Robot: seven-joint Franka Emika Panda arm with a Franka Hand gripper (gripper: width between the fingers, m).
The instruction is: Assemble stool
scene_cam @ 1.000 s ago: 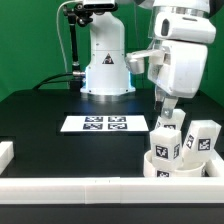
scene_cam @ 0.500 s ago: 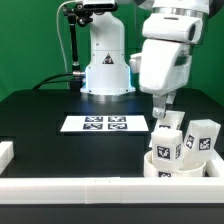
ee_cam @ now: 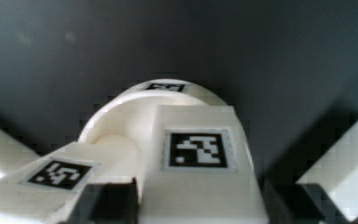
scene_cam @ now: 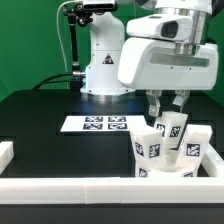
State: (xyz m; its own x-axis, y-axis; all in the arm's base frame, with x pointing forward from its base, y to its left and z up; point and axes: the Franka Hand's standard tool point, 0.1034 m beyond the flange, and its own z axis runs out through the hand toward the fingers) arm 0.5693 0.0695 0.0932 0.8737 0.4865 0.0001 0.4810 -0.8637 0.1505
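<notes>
The white stool stands upside down at the exterior view's right, its round seat on the table with three tagged block legs upright on it. My gripper comes down from above onto the back leg, its fingers on either side. The other two legs stand in front. In the wrist view my gripper holds the tagged leg between dark fingers. The seat lies below it, another tagged leg beside it.
The marker board lies flat mid-table. White border rails run along the front and the exterior view's left. The arm's white base stands at the back.
My wrist has swung round over the stool. The stool with its legs has shifted toward the exterior view's left.
</notes>
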